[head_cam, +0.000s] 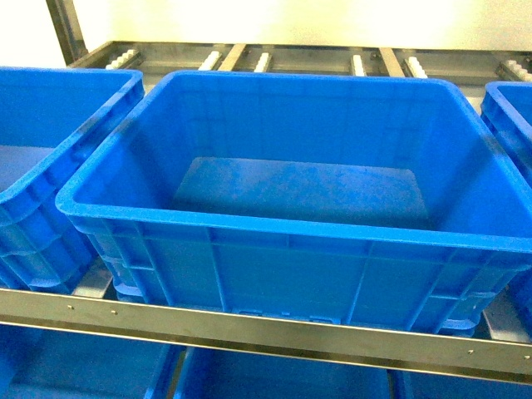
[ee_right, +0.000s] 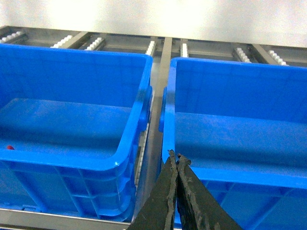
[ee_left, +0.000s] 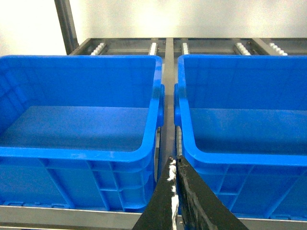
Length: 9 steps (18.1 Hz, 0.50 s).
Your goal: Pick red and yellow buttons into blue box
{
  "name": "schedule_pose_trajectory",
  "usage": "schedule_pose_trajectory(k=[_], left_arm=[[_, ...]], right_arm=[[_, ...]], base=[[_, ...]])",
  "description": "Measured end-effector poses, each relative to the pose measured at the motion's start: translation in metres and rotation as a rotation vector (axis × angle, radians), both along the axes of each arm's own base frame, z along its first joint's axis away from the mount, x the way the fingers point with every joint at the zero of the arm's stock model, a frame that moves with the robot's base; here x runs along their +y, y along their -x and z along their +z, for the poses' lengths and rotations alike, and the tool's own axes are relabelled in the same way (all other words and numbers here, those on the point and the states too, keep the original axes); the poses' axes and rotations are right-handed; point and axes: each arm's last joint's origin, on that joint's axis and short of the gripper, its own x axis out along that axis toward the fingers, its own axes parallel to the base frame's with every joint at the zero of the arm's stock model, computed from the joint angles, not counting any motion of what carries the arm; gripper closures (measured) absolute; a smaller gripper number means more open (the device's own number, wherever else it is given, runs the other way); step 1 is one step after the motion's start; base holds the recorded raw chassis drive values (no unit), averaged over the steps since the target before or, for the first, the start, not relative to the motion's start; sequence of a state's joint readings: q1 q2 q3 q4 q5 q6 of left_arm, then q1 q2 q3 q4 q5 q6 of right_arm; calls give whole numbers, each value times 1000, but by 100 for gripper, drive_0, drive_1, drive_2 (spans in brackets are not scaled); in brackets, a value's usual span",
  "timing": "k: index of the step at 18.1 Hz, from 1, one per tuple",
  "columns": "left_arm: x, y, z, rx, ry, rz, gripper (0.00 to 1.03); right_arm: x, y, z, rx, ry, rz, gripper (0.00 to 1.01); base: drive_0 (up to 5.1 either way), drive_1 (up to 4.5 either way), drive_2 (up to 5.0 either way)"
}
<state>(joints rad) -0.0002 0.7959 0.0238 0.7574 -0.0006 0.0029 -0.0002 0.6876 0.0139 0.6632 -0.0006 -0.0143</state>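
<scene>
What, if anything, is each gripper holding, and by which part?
Nothing is held. The left gripper and the right gripper are both shut with fingertips pressed together and nothing between them, in front of the blue crates.

Blue box (head_cam: 274,274) open-topped, wide entry from above, thick rim all round. Neighbour crates at 9 o'clock (head_cam: 41,166) and 3 o'clock (head_cam: 511,125) close beside; gaps narrow. Steel rail (head_cam: 249,328) at 6.
</scene>
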Motion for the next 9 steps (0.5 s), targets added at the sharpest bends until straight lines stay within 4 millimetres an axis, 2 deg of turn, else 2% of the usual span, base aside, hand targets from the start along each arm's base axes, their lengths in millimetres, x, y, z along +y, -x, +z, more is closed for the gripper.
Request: schedule_pose_trajectory(k=[5, 9], left_arm=[[0, 17, 6, -19, 0, 0, 101], [0, 20, 7, -24, 0, 0, 101]], right_arm=[[0, 15, 6, -21, 0, 0, 99], [0, 17, 6, -22, 0, 0, 99]], base=[[0, 0, 0], [0, 0, 0]])
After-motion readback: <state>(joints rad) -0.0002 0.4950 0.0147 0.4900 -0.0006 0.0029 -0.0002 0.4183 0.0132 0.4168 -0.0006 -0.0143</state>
